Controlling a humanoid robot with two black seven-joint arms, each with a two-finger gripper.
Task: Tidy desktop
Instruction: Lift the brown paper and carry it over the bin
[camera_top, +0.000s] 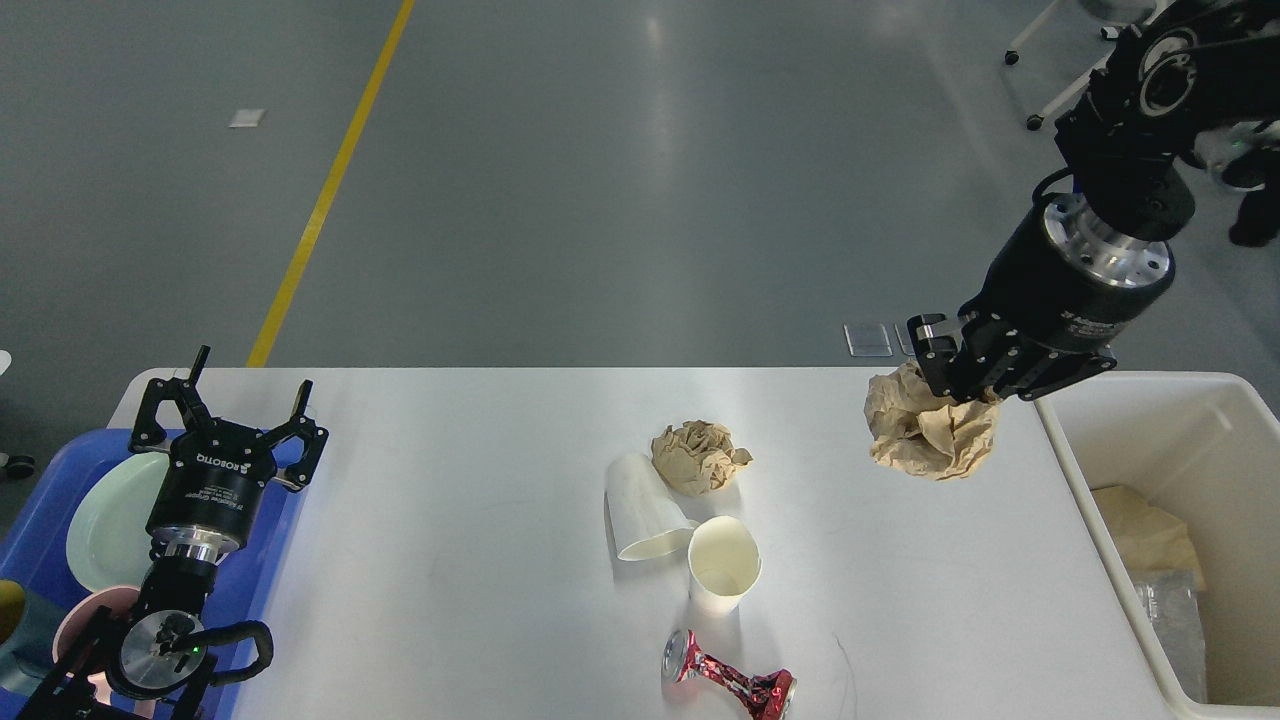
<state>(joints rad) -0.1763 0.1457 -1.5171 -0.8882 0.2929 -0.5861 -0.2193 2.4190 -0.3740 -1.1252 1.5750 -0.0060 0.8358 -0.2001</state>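
The white desktop (450, 480) fills the lower view. My right gripper (950, 385) is shut on a crumpled brown paper ball (932, 435) and holds it well above the desktop's right part, just left of the cream bin (1070, 470). A second brown paper ball (698, 455) lies mid-desk. Beside it a white paper cup (640, 508) lies on its side and another white cup (723, 575) stands upright. A crushed red can (728, 685) lies near the front edge. My left gripper (228, 410) is open and empty over the blue tray (40, 520).
The blue tray at the left holds a pale green plate (110, 520) and a pink cup (75, 625). The cream bin at the right holds paper and clear plastic. A chair (1060, 70) stands on the floor beyond.
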